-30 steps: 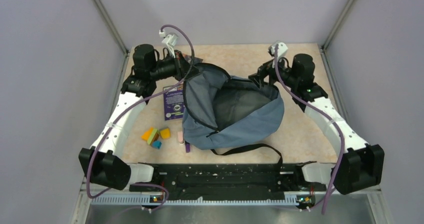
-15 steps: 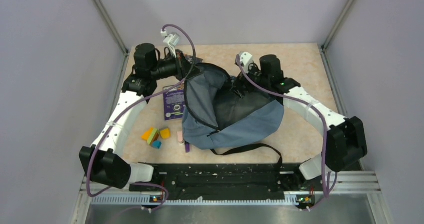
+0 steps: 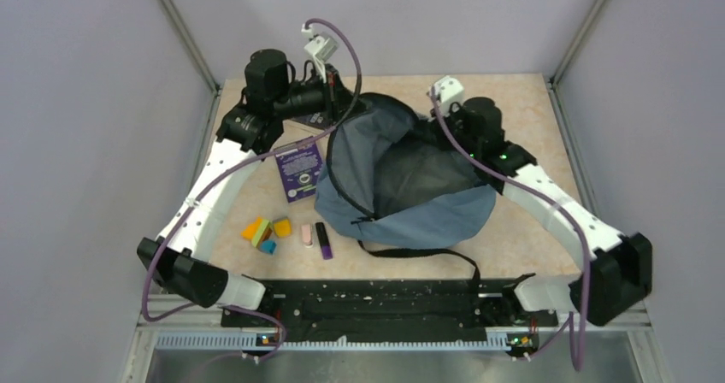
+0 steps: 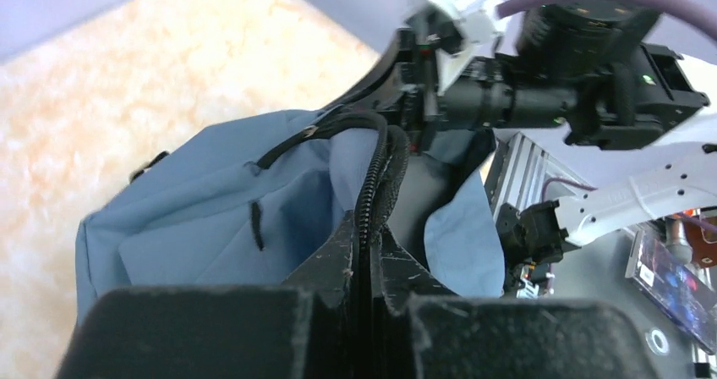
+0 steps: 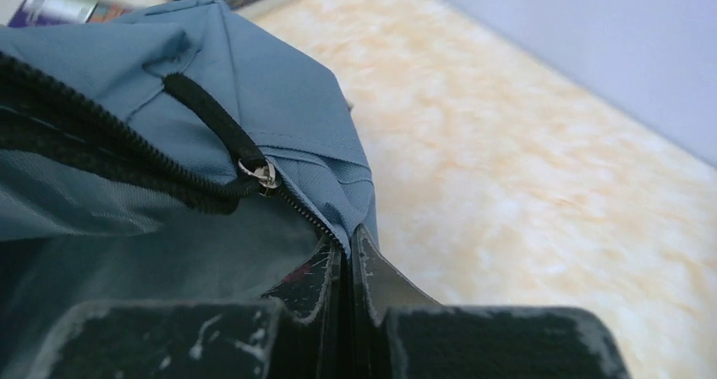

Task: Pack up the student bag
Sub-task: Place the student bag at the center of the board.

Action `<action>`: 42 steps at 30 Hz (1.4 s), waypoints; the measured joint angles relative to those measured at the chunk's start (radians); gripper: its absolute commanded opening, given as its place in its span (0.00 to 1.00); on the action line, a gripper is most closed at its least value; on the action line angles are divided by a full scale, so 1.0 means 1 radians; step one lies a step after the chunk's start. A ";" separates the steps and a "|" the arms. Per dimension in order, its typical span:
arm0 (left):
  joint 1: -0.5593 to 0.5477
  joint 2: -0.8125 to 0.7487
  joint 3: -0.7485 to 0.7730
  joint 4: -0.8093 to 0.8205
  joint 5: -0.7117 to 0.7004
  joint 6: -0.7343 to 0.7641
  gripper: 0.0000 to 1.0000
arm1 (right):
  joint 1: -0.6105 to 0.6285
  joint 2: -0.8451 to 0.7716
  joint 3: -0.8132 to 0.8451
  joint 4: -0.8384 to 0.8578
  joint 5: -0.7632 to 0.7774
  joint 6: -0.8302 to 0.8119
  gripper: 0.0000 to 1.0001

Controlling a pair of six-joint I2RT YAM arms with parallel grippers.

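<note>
- The student bag [image 3: 402, 191] lies mid-table [image 3: 530, 220], mouth gaping upward, dark lining showing, a black strap trailing toward the arm bases.
- My left gripper [image 4: 365, 227] is pinched tight on the black zipper edge at the far-left side of the mouth. The teeth run straight in between the fingers.
- My right gripper [image 5: 345, 248] is clamped as well, on the blue rim just past the zipper pull [image 5: 265, 174], on the mouth's right side.
- So each arm has the opening by its rim, one on either side.
- Handling call: this is soft, light cloth with no stiffness. It should sag and fold wherever I am not holding it.
- The zipper tape and seam look like the firmest part, so that is where to grip. Plain panel fabric would likely slip out of the fingers.
- I'd spread it gently. A hard tug could drag the whole bag across the table rather than widen the mouth.
- To its left sit a purple book [image 3: 299, 167], coloured blocks [image 3: 266, 232], a small pink piece [image 3: 307, 235] and a dark pen-like stick [image 3: 324, 240].
</note>
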 measured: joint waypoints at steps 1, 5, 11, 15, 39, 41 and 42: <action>-0.019 0.015 0.041 0.000 -0.008 0.005 0.00 | -0.002 -0.054 -0.010 -0.005 0.042 0.018 0.00; -0.078 0.080 0.175 0.018 -0.036 0.011 0.00 | -0.014 -0.234 -0.014 -0.002 0.235 0.089 0.00; -0.147 0.243 0.279 0.152 -0.049 0.002 0.00 | -0.058 -0.396 -0.160 0.086 0.503 0.238 0.00; -0.180 0.429 0.307 0.225 -0.047 -0.006 0.00 | -0.083 -0.484 -0.395 0.153 0.652 0.357 0.00; -0.183 0.990 0.608 0.423 -0.156 0.012 0.91 | -0.113 -0.489 -0.645 0.220 0.724 0.661 0.81; -0.180 0.950 0.555 0.430 -0.160 0.024 0.92 | -0.114 -0.520 -0.642 0.203 0.700 0.661 0.83; -0.179 0.921 0.521 0.429 -0.158 0.030 0.92 | -0.114 -0.530 -0.637 0.192 0.687 0.661 0.83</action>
